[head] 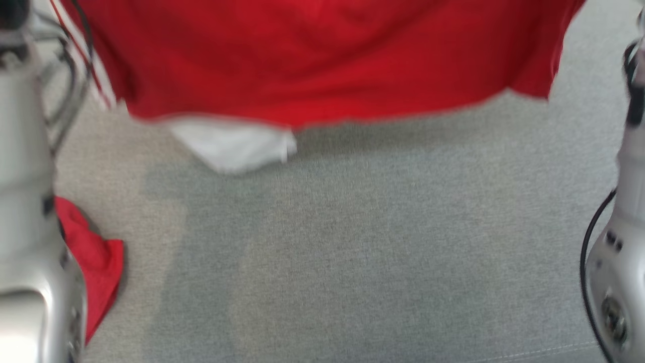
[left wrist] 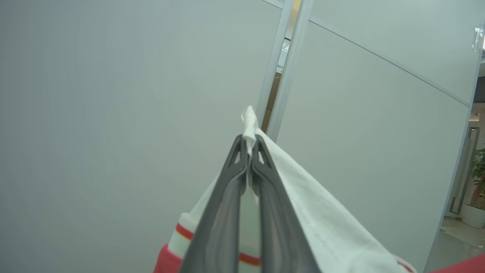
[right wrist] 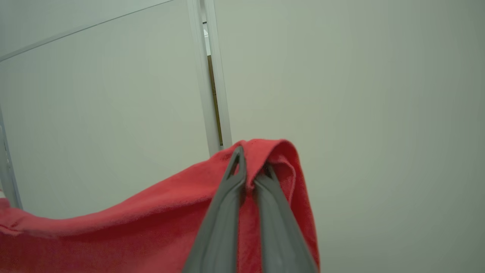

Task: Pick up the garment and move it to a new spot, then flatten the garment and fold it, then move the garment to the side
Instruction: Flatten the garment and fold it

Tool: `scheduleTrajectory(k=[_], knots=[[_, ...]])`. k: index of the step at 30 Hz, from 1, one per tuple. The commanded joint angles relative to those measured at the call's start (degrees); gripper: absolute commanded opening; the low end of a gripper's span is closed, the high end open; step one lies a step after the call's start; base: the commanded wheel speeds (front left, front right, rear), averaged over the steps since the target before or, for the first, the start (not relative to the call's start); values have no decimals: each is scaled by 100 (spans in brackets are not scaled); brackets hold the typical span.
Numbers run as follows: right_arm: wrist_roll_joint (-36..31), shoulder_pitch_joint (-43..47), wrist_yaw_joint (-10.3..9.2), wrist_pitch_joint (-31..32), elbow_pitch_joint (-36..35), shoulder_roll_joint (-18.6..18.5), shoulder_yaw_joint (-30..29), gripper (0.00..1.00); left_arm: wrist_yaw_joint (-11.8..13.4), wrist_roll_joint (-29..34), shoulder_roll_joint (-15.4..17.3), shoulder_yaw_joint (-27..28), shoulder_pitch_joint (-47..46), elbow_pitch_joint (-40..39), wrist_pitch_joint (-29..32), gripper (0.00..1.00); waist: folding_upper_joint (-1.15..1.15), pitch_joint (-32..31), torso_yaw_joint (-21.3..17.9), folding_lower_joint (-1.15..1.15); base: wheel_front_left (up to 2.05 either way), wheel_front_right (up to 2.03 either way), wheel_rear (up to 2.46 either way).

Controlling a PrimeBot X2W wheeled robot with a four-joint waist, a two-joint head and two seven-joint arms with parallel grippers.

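Red-and-white cloth garment (head: 322,60) hangs at twelve o'clock above grey fabric surface (head: 352,252), pinched by left gripper (left wrist: 249,146) and right gripper (right wrist: 253,172). Pickup looks done; placing, flattening, folding and moving aside remain.

Office-like indoor space, screened off.
Tall pale grey partition panels (left wrist: 360,113) joined by slim silver metal posts (left wrist: 291,64) wall it in; a green potted plant in a white tub (left wrist: 477,182) stands beyond them.
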Motion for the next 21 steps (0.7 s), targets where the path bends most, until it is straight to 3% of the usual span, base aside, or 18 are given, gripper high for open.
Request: scheduleTrajectory(k=[1, 4, 12, 16, 21], knots=[[-75, -459, 3, -205, 384, -29, 23, 0, -30, -27, 18, 78, -454, 373, -74, 0, 0, 1559, -69, 0, 0, 0, 0], [-292, -1425, 2, -788, 1291, -100, -70, 0, -202, 318, 212, -63, -1449, 1207, -440, 0, 0, 1940, -23, 0, 0, 0, 0], [-653, -3127, -1, -2407, 3487, -163, -142, 0, -473, 358, 20, 33, -3208, 3308, -1699, 0, 0, 2342, 144, 0, 0, 0, 0], [-495, -3296, -2, -2750, 4106, -104, -113, 0, -664, 266, -95, 108, -3389, 3918, -2132, 0, 0, 2442, 220, 0, 0, 0, 0], [-246, -2787, -1, -2854, 4578, -172, 93, 0, -1024, 257, -274, 101, -2886, 4371, -2314, 0, 0, 2419, 344, 0, 0, 0, 0]])
